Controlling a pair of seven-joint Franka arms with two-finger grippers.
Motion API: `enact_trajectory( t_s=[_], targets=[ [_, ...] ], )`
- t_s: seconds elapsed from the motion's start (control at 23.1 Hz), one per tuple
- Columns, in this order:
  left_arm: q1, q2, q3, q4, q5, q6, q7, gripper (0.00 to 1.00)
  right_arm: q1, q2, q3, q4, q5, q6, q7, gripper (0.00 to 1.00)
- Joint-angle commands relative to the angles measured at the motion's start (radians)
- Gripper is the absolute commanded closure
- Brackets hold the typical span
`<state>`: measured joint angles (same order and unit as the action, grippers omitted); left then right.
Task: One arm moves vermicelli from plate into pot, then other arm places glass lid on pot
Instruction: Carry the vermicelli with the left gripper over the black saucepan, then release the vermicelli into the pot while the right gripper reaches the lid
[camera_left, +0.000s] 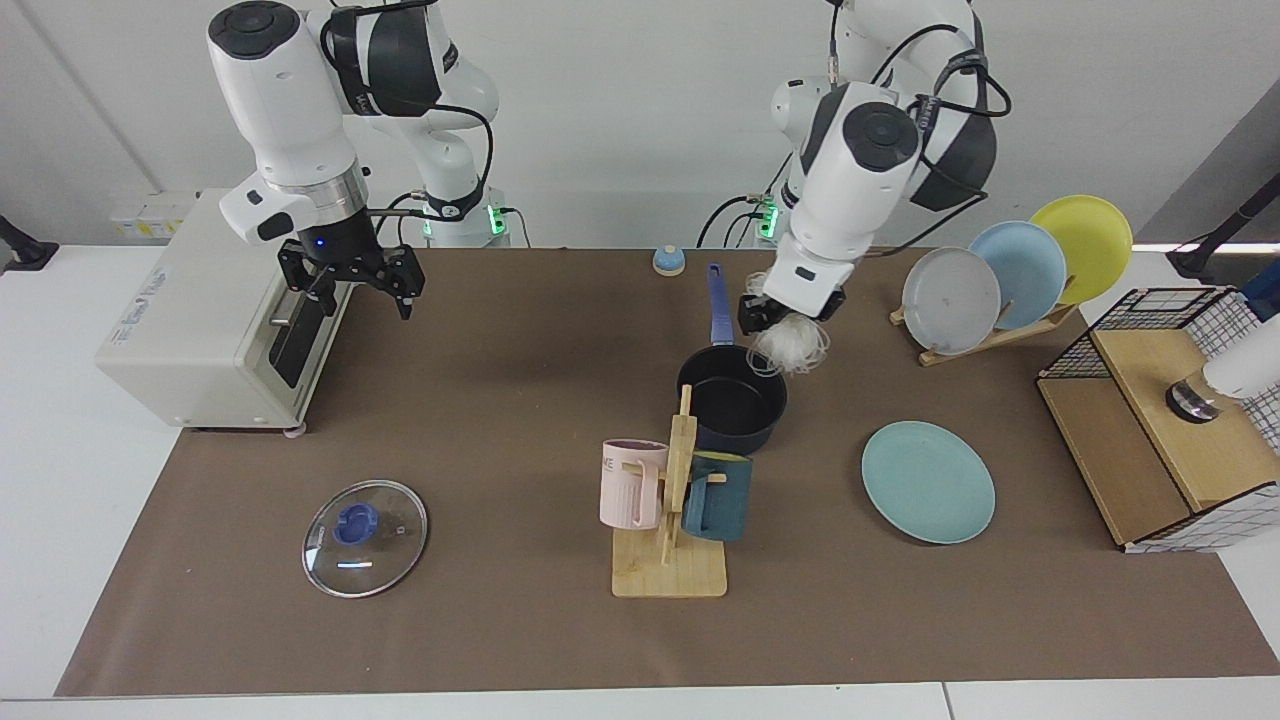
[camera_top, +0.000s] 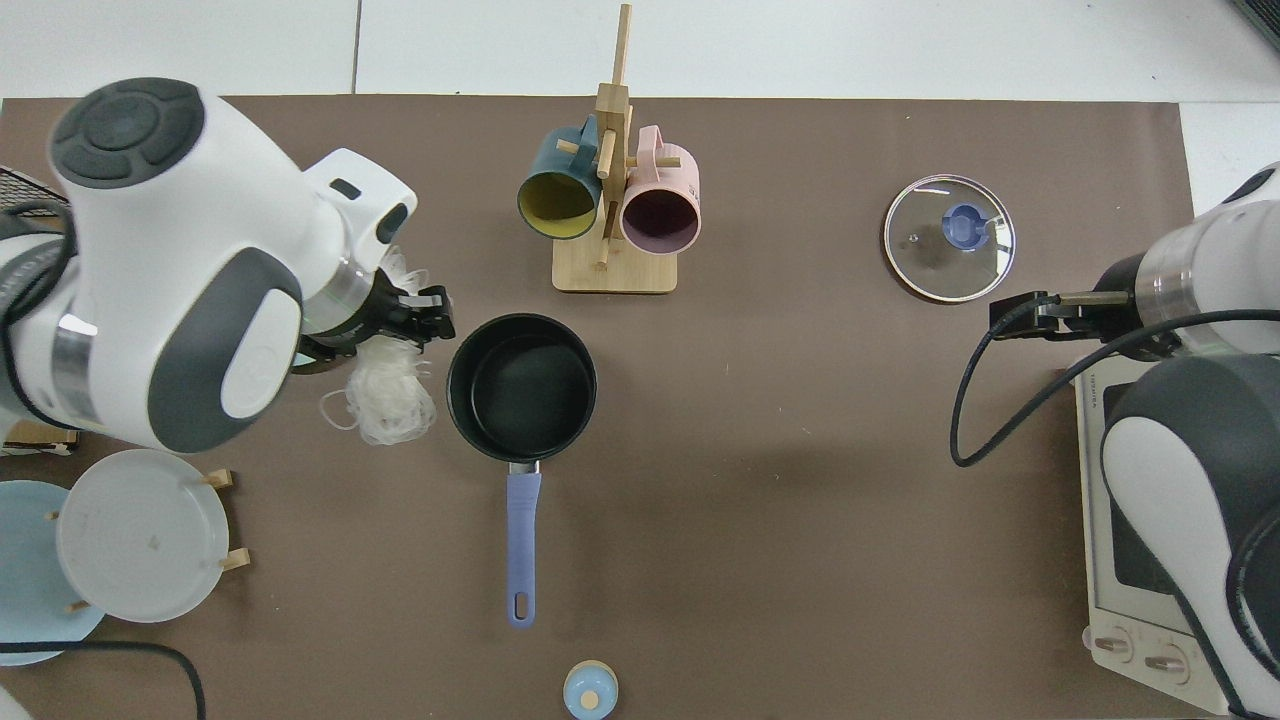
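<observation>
Seen from above, the pot (camera_top: 521, 386) sat empty; the left gripper (camera_left: 775, 318) pinched the vermicelli (camera_left: 792, 346) above its rim. The facing camera showed the plate (camera_left: 928, 481) bare. The right gripper (camera_left: 385, 285) waited, fingers open.

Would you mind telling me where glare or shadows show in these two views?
Facing view: a bright streak of glare on the glass lid; a soft shadow beside the plate. Top view: a reflection arc on the lid's rim; the pot casts a faint shadow.
</observation>
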<state>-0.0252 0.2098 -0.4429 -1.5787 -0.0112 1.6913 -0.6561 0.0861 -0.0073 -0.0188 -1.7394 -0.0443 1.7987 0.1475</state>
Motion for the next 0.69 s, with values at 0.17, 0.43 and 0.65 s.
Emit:
enact_trajectory(
  t_s=[0.17,0.43,0.65],
  targets=[
    [-0.015,-0.023,-0.069,-0.107,0.040,0.120,-0.071,1.00,-0.006,0.073,0.003,0.079,0.003,0.056,-0.023,0.01],
    [-0.016,0.014,-0.066,-0.242,0.059,0.290,-0.062,1.00,-0.008,0.384,0.005,0.424,-0.002,0.041,-0.020,0.01],
    [-0.013,0.086,-0.062,-0.259,0.123,0.373,-0.068,1.00,-0.006,0.676,-0.003,0.679,-0.003,0.050,-0.017,0.02]
  ],
)
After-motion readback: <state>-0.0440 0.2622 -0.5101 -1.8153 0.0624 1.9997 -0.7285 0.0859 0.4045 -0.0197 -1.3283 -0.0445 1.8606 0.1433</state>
